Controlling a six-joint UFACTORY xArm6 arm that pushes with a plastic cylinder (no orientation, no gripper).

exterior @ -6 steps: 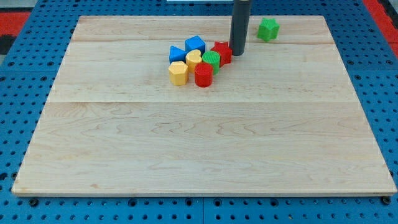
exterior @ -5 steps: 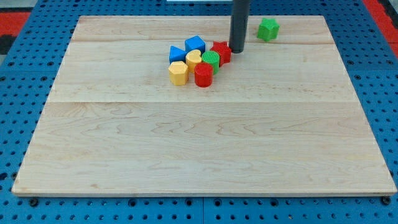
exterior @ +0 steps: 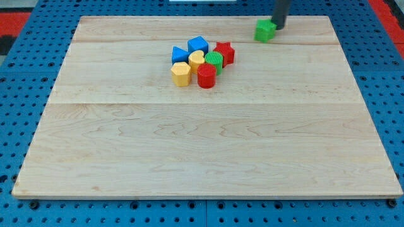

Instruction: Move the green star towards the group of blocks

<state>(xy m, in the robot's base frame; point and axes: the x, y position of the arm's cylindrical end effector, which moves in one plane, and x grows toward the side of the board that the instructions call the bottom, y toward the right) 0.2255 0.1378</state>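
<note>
A green star block (exterior: 264, 30) lies near the board's top edge, right of centre. My tip (exterior: 278, 26) stands right against its right side, touching or nearly touching it. The group of blocks sits left of and below the star: a red star (exterior: 225, 53), a green ridged round block (exterior: 214, 61), a red cylinder (exterior: 206, 75), a yellow block (exterior: 196, 60), a yellow hexagon (exterior: 180, 74), a blue cube (exterior: 197, 45) and a blue triangle-like block (exterior: 179, 54). A gap of bare board separates the green star from the red star.
The wooden board (exterior: 202, 157) lies on a blue pegboard surface (exterior: 19, 94). Red patches show at the view's top corners. The green star is close to the board's top edge.
My tip has moved from beside the red star to the right side of the green star. The green star has shifted a little to the left.
</note>
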